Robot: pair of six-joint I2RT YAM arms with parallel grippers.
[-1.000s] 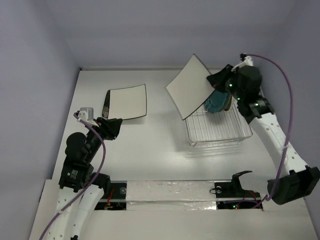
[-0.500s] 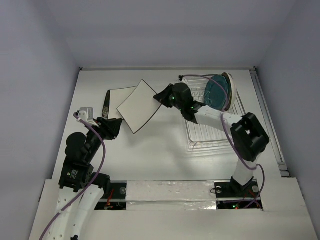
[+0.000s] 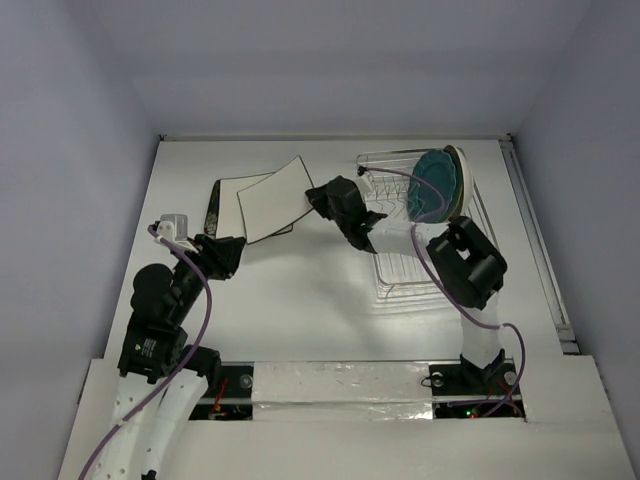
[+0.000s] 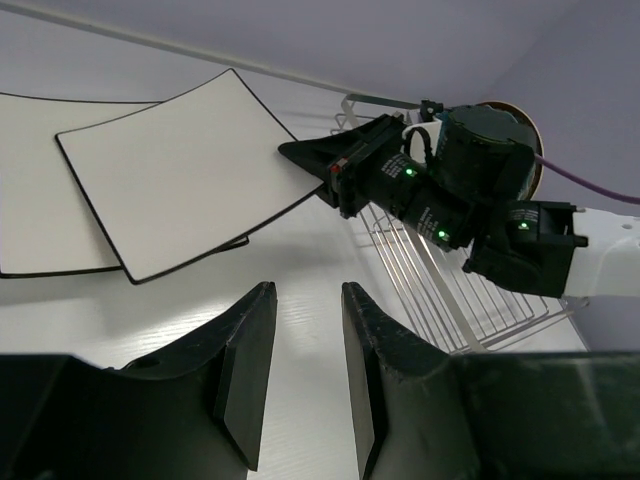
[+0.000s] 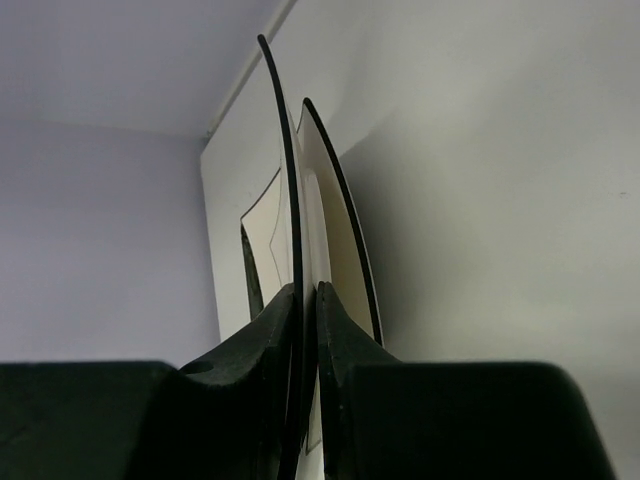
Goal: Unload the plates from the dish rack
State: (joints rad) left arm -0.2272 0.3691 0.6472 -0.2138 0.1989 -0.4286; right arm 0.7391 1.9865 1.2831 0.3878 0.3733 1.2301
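Nearby, the left gripper (image 4: 306, 295) is seen with jaws slightly apart, empty. Farther, a white square plate (image 3: 272, 200) is pinched at its edge by the right gripper (image 3: 316, 193), over a second square plate (image 3: 226, 195). Farthest, a teal plate (image 3: 432, 182) is stood upright in the dish rack (image 3: 430, 278).

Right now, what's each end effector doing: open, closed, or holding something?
Left end effector: open, holding nothing.
Right end effector: closed on the edge of the white square plate.
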